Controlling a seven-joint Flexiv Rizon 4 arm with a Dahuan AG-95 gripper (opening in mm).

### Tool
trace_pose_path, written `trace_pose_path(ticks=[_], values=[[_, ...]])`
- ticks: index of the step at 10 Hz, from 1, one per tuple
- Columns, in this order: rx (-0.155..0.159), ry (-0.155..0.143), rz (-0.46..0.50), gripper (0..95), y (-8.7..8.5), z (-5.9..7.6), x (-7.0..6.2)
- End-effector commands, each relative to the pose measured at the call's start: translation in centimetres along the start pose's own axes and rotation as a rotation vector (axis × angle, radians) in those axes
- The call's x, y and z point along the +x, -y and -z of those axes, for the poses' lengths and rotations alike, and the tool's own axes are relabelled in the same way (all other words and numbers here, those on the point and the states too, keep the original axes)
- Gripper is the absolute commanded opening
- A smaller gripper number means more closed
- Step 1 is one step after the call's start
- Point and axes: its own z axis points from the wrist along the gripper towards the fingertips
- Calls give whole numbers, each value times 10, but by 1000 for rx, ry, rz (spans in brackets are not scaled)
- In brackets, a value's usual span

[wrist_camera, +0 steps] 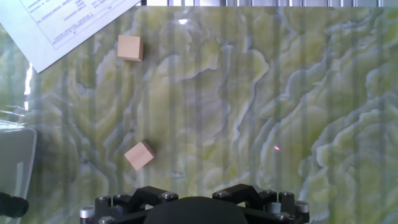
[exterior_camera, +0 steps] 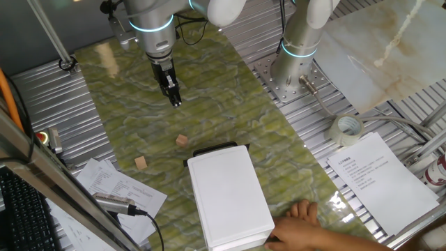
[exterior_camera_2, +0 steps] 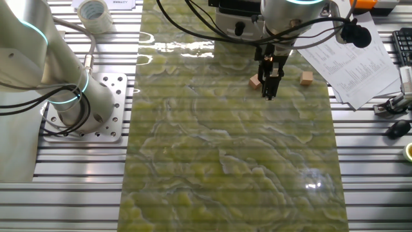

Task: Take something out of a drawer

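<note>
Two small tan wooden cubes lie on the green mat outside the box: one [exterior_camera: 182, 140] [exterior_camera_2: 255, 82] [wrist_camera: 139, 155] close to the gripper, the other [exterior_camera: 141, 162] [exterior_camera_2: 306, 78] [wrist_camera: 130, 47] nearer the papers. The long white box [exterior_camera: 230, 195] lies at the front, and its edge shows in the hand view [wrist_camera: 15, 155]. The drawer's black front edge [exterior_camera: 212, 150] sits close against the box; its inside is hidden. My gripper [exterior_camera: 176, 101] [exterior_camera_2: 268, 95] hangs above the mat behind the cubes, fingers wide apart and empty. The hand view shows only its base.
A person's hand [exterior_camera: 306, 215] rests at the box's near right corner. A second arm's base [exterior_camera: 296, 63] [exterior_camera_2: 77, 103] stands on the metal table. A tape roll [exterior_camera: 346, 129] [exterior_camera_2: 94, 11] and papers [exterior_camera: 376, 174] [exterior_camera_2: 347, 61] lie beside the mat.
</note>
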Motion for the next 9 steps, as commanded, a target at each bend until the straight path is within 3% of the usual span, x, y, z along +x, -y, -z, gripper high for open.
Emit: trace_pose_path(ticks=[1, 9], values=[[-86, 75, 23, 0, 0, 0, 0], [-77, 51, 17, 0, -3, 7, -4]])
